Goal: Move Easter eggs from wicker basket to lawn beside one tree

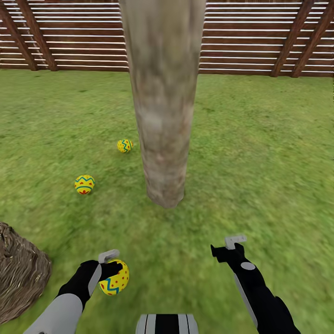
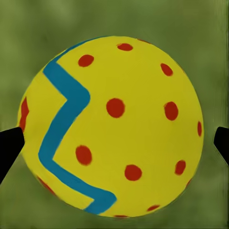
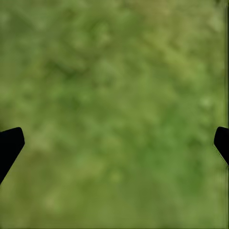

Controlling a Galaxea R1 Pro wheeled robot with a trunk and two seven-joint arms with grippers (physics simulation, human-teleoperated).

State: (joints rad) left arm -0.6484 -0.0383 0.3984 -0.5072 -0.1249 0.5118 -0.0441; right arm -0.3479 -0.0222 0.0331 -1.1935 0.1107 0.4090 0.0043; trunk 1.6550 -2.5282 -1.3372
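2 eggs already down on the lawn (image 1: 260,139): 1 egg (image 1: 125,145) just beside the tree trunk (image 1: 162,116) on its left, another egg (image 1: 84,184) a little farther out on the same side. Third egg (image 1: 115,277) loose below the open left gripper (image 1: 111,265), low in the head view, well short of the trunk; in the left wrist view, same egg (image 2: 112,126) between the 2 dark fingertips (image 2: 9,145), grass behind it. Right gripper (image 1: 228,247) spread apart and empty, hanging over bare grass; right wrist view just blurred green between its fingertips (image 3: 10,143). Wicker basket (image 1: 21,273) at the left edge, inside not visible, so no telling from here whether anything remains in it. Fence (image 1: 260,37) across the back.

Risks from here, as a judgement:
- Dropping from too high: round egg on flat grass, likely to roll away from the trunk, or toward the basket.
- Leaving the third egg at the present spot: probably too far out to count as next to the tree.
- Reaching forward carelessly: arm could knock the nearer grounded egg and send it rolling.
- No hold yet on the smooth curved shell: a quick close could squirt it out sideways.
- Forward reach straight at the trunk: possible collision with the tree.

Safer: grip the egg first, carry low, ease toward the left of the trunk base, release close to the ground.
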